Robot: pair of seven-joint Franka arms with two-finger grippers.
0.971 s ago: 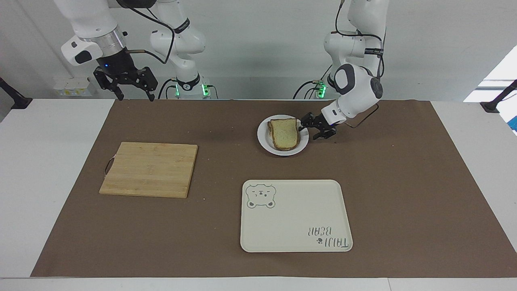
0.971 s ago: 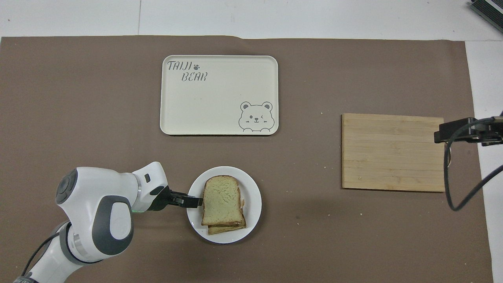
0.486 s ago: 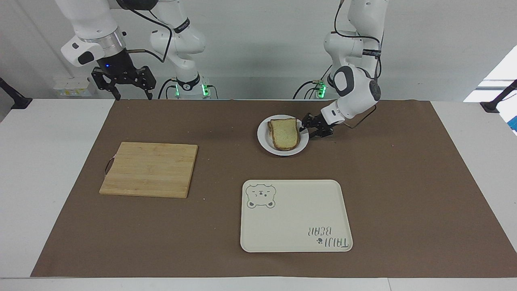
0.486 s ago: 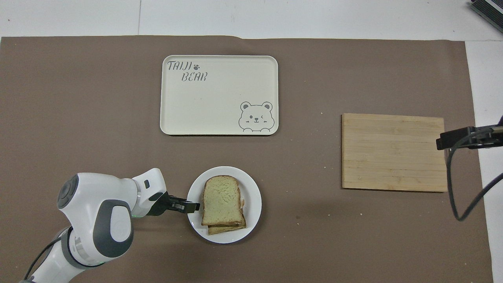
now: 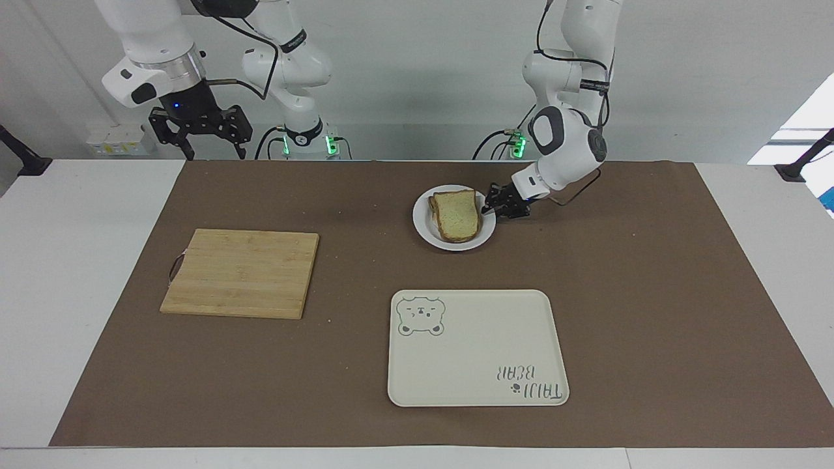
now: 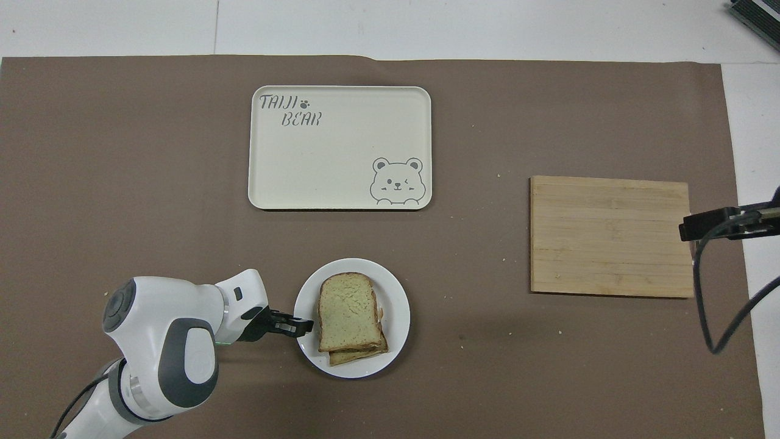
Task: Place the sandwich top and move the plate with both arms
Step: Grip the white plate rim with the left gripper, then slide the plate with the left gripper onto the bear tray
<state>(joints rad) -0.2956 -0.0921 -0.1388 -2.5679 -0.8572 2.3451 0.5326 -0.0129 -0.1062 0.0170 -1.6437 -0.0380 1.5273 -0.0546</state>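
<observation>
White china carried the whole risk: the plate (image 5: 430, 228) sat on the brown mat of the table (image 5: 71, 260), nearer to the robots than the bear tray (image 5: 477, 347), with the sandwich top (image 5: 458, 214) already lying on a lower slice, slightly askew so the under slice peeked out at one edge. The left pincer (image 5: 490, 207) lay low at the plate's rim on the side toward the left arm's end of the table, its jaws drawn narrow about the rim's edge; whether they truly gripped the lip or only touched it I could not tell. The right pincer (image 5: 207, 151) hung spread wide and holding nothing, above the table's edge at the right arm's end, near the wooden board (image 5: 241, 272) but well apart from the plate.

Judged from this, the danger lay in a one-sided hold. A thin, smooth rim pinched at a single point could slip out, or the plate could tip as it rose, and the loosely stacked bread would likely slide off. A drag instead of a lift might catch the mat. With the right arm so distant, the plate had no support on its other edge, and a shallow bite could also push the plate away rather than seize it.
</observation>
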